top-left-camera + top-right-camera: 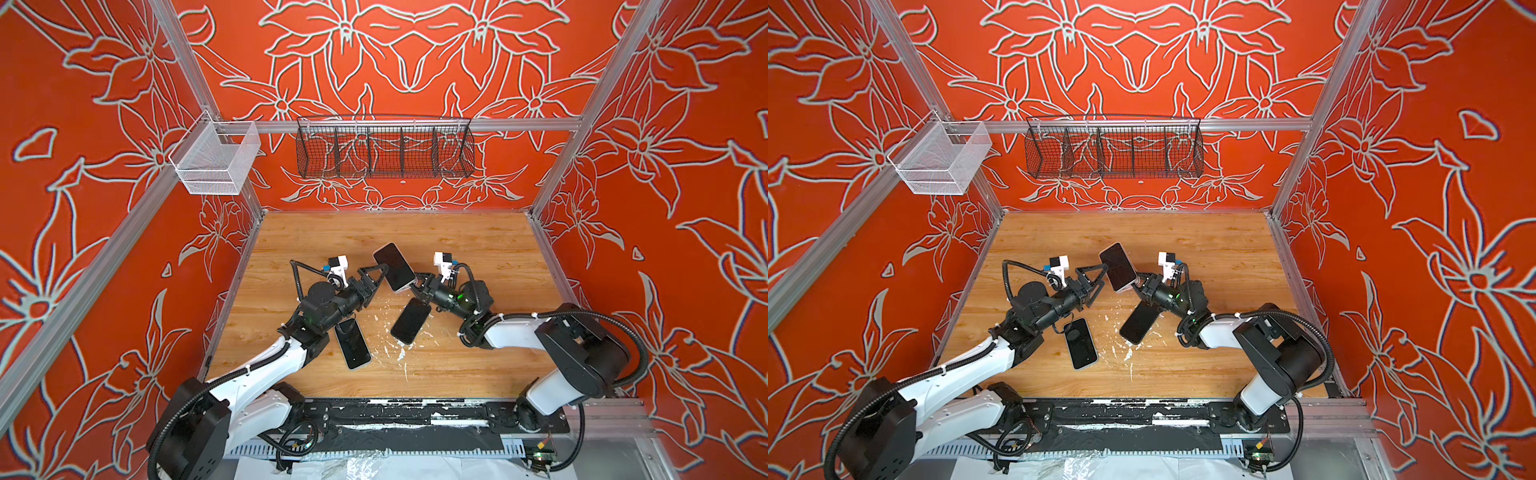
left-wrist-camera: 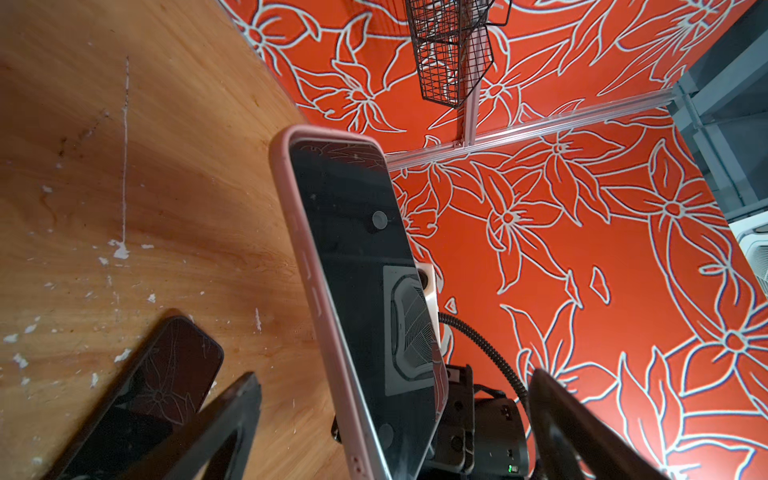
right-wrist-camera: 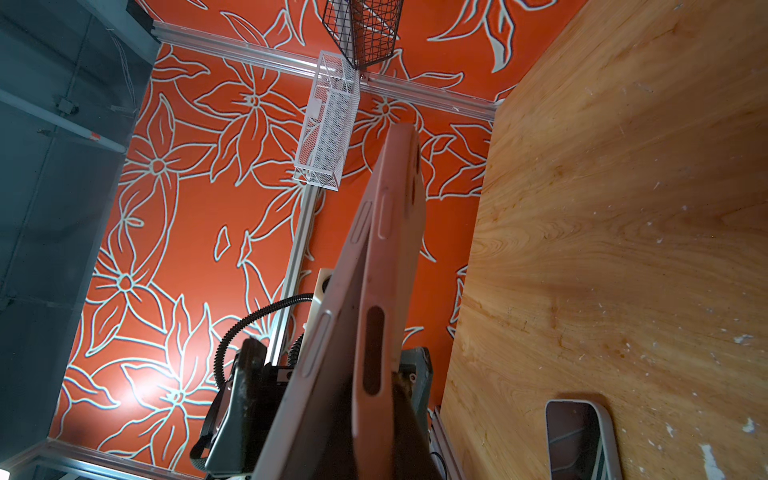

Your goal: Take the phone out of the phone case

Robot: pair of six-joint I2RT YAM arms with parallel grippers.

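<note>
**Right gripper** (image 1: 417, 286): clamped on near end of phone case (image 3: 395, 249), which it holds clear of the table.
**Phone** (image 1: 394, 266): in the case, near end seemingly prised loose. Long axis runs away from the right gripper.
**Left gripper** (image 1: 379, 279): jaws wide, straddling the case, nearer its free length.
**Below the case:** scuffed wooden table (image 1: 457, 249), loose phone (image 1: 352, 343), second loose phone (image 1: 410, 321).
**Beyond the case:** black wire basket (image 1: 384, 151) on red floral wall.

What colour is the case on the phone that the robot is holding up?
Pink. The phone case shows best in the right wrist view.
</note>
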